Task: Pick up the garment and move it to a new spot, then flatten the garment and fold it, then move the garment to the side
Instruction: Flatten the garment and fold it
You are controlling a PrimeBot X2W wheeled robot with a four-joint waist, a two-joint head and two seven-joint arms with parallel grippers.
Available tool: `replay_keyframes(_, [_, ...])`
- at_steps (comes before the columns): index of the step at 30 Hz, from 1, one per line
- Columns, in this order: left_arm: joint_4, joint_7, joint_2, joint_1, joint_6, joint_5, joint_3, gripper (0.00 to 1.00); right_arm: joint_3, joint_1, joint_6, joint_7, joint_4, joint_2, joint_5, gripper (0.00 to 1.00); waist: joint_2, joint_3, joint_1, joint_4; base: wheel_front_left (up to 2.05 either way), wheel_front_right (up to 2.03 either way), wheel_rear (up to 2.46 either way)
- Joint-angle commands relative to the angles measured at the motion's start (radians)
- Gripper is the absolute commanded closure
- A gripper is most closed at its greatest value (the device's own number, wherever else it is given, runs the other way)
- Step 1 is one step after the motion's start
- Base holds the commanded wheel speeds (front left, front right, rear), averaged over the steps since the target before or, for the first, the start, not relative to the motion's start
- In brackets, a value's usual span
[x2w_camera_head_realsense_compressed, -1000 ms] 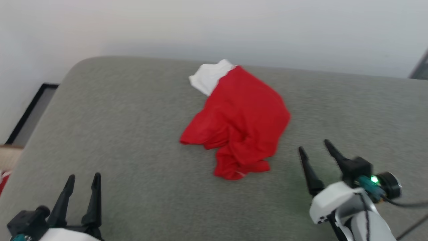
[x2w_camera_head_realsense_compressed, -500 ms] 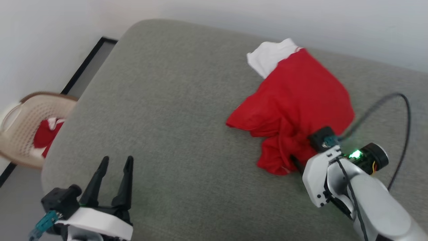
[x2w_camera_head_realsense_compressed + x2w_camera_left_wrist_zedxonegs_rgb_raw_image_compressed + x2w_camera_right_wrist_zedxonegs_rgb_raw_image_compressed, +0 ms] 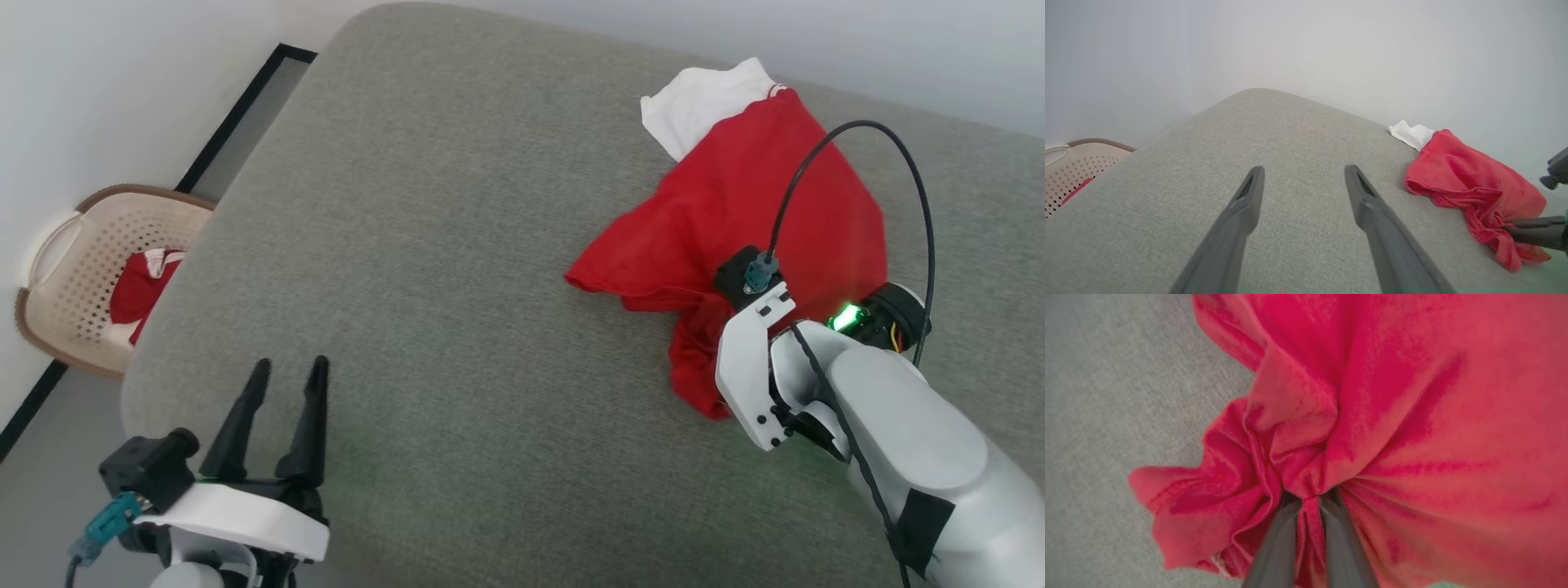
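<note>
A laundry basket [image 3: 77, 269] holding red cloth [image 3: 135, 286] sat off the grey cushion's [image 3: 457, 245] left edge. The garment [image 3: 735, 220] lay crumpled near the cushion's far right side, close to the wall. The right end effector [image 3: 1310, 498] was clenched on a bunched red fold, with its cable [image 3: 816, 155] arching over the shirt. The left end effector [image 3: 291, 363] hung released above bare cushion, well apart.
</note>
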State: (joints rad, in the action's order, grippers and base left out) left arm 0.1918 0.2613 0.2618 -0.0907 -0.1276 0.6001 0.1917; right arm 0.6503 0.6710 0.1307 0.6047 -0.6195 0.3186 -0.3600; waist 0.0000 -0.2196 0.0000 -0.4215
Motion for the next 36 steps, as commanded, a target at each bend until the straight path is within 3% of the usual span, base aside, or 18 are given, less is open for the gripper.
replay_keyframes(1, [0.002,0.005,0.006,-0.001,-0.002,0.002,-0.009,0.00,0.015,-0.037,0.000,0.010,-0.028,0.012,-0.014,1.00,0.0000,0.007,0.0000,0.016,0.00,0.00,0.00])
replay_keyframes(9, [-0.019,0.005,0.028,0.033,-0.002,-0.003,-0.064,0.00,-0.017,-0.110,0.000,0.021,0.178,0.084,-0.081,1.00,0.0000,0.036,0.0000,0.104,0.00,0.00,0.00])
replay_keyframes(17, [-0.041,0.005,0.036,0.057,-0.002,-0.014,-0.095,0.00,-0.210,-0.357,0.000,0.152,0.444,0.158,-0.081,1.00,0.0000,0.046,0.0000,0.184,0.00,0.00,0.00])
replay_keyframes(22, [-0.047,0.005,0.032,0.061,-0.002,-0.015,-0.099,0.00,-0.355,-0.551,0.000,0.228,0.563,0.143,-0.058,1.00,0.0000,0.044,0.0000,0.209,0.00,0.00,0.00])
replay_keyframes(28, [-0.045,0.005,0.035,0.054,-0.002,-0.008,-0.096,0.00,-0.449,-0.681,0.000,0.225,0.593,0.071,-0.010,1.00,0.0000,0.032,0.0000,0.229,0.00,0.00,0.00])
replay_keyframes(29, [-0.044,0.005,0.036,0.051,-0.002,-0.007,-0.096,0.00,-0.457,-0.686,0.000,0.218,0.589,0.061,0.003,0.84,0.0000,0.031,0.0000,0.232,0.00,0.00,0.00])
replay_keyframes(30, [-0.042,0.005,0.037,0.049,-0.002,-0.006,-0.097,0.00,-0.465,-0.687,0.000,0.209,0.585,0.046,0.011,0.51,0.0000,0.031,0.0000,0.235,0.00,0.00,0.00])
replay_keyframes(31, [-0.041,0.005,0.038,0.046,-0.002,-0.005,-0.097,0.00,-0.472,-0.685,0.000,0.203,0.579,0.036,0.023,0.01,0.0000,0.030,0.0000,0.238,0.00,0.00,0.00])
replay_keyframes(36, [-0.042,0.005,0.043,0.046,-0.002,-0.003,-0.097,0.00,-0.495,-0.672,-0.003,0.189,0.597,0.007,0.048,0.00,0.0000,0.033,0.0000,0.253,0.00,0.00,0.00])
